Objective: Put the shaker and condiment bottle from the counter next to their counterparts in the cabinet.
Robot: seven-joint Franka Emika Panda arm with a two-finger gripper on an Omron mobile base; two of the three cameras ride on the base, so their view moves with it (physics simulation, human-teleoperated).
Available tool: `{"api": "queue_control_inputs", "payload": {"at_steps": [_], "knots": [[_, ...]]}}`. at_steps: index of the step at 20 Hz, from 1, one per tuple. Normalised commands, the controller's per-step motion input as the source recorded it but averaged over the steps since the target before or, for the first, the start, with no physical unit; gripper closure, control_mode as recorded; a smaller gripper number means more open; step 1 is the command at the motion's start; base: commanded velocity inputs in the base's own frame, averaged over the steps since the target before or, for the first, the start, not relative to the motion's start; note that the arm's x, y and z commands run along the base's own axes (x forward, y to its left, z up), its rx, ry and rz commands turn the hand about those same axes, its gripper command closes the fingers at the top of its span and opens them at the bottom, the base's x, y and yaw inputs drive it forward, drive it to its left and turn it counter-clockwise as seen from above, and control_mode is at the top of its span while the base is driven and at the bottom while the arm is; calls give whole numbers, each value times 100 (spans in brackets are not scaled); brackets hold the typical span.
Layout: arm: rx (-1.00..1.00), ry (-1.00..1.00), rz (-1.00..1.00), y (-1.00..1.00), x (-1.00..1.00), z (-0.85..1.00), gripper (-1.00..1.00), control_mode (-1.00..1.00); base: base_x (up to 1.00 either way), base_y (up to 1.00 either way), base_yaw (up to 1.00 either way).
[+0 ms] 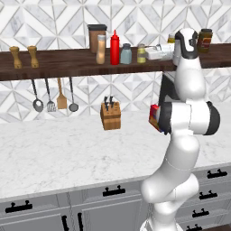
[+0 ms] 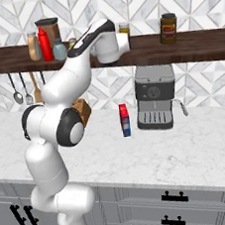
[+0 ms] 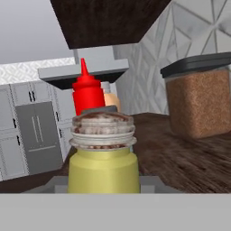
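Shaker (image 3: 103, 155) on the cabinet (image 3: 180, 155), seemingly between closed jaws.

Shaker (image 3: 103, 162) stands before red squeeze bottle (image 3: 88, 92).

We see an olive-yellow shaker (image 3: 103, 169) with a silver-grey cap before a red squeeze bottle (image 3: 88, 92). The cabinet (image 1: 58, 63) is dark brown, the counter (image 1: 67, 149) white marble, grey-veined.
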Motion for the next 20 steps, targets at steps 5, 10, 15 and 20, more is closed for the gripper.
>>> {"api": "queue_control_inputs", "payload": {"at_steps": [5,10,15,20], "knots": [[0,0,0,9,16,-15,100,-100,0,0,0],[0,0,0,19,17,-16,100,-100,0,0,0],[0,0,0,11,12,-24,-100,-100,0,0,0],[0,0,0,-4,1,-23,-100,-100,0,0,0]]}}
